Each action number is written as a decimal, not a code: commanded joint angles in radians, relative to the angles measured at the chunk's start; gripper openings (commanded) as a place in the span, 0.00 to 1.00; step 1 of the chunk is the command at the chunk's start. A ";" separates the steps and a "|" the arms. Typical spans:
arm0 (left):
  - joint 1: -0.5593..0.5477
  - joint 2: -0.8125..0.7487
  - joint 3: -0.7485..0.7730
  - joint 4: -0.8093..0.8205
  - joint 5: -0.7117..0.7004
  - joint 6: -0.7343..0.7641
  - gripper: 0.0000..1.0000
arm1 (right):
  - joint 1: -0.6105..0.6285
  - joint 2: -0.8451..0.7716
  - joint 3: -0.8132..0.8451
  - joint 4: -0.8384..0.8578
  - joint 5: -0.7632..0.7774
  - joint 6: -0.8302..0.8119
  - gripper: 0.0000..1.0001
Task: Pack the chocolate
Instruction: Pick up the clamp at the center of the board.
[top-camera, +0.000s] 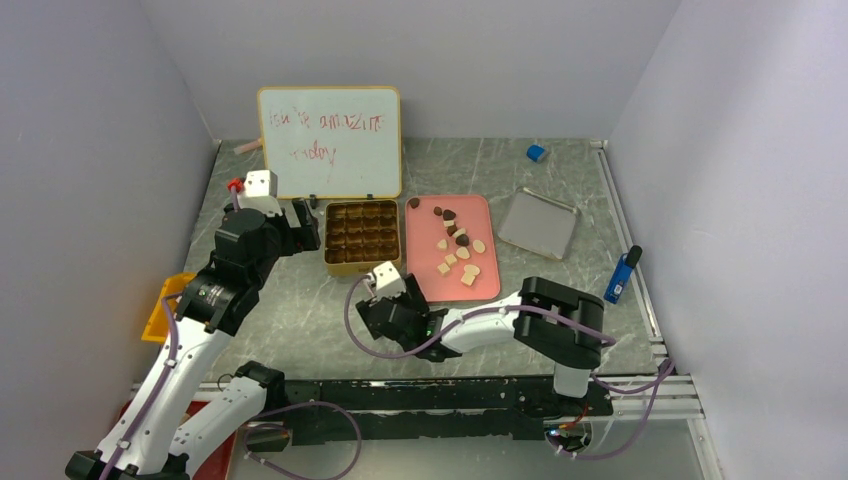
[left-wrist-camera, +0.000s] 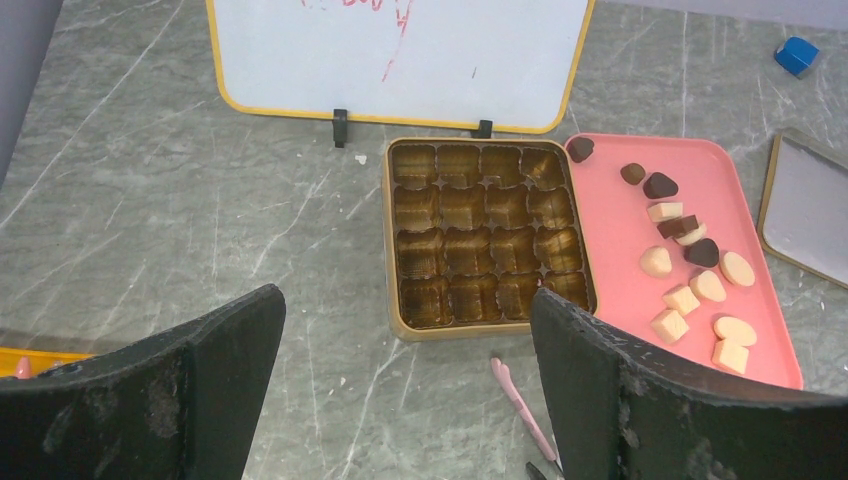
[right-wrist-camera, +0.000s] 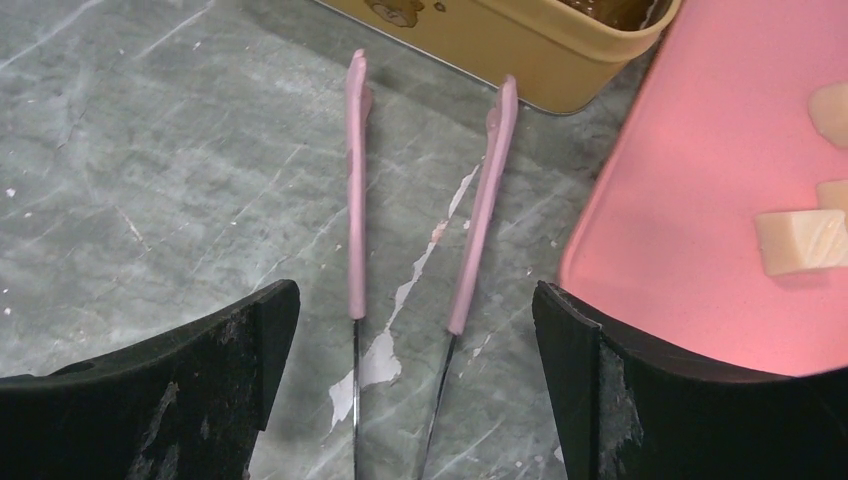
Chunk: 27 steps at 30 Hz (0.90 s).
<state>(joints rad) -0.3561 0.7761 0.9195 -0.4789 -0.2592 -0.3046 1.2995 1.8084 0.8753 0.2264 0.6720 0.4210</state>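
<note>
Brown-and-tan chocolate (top-camera: 462, 253) strung lengthwise (far-to-near) down pink tray (top-camera: 482, 215).

Tweezers (right-wrist-camera: 354, 200) run off the bottom edge inside my right gripper (right-wrist-camera: 412, 300), so I can't see the handles. Pink tray (right-wrist-camera: 690, 180) cropped at right. Whiteboard (top-camera: 329, 141) scrawl, can't read it.

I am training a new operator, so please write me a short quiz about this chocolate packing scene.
1. True or false: every compartment of the gold box is empty.
2. The chocolates lie on: A the pink tray, B the silver tray, C the whiteboard.
3. What lies between the open fingers of the right gripper?
Key: 1 true; 2 A; 3 pink-tipped tongs.
</note>
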 joint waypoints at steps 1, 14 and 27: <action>-0.001 -0.003 -0.010 0.028 0.003 -0.003 0.97 | -0.021 0.008 0.020 0.036 -0.013 0.026 0.92; 0.000 0.006 -0.010 0.031 0.006 -0.002 0.97 | -0.028 0.025 -0.004 0.064 -0.088 0.082 0.86; 0.000 -0.001 -0.015 0.029 0.013 -0.004 0.97 | -0.028 0.015 -0.103 0.104 -0.100 0.158 0.64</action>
<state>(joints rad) -0.3561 0.7830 0.9070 -0.4759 -0.2565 -0.3046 1.2724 1.8301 0.8158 0.3298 0.6044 0.5205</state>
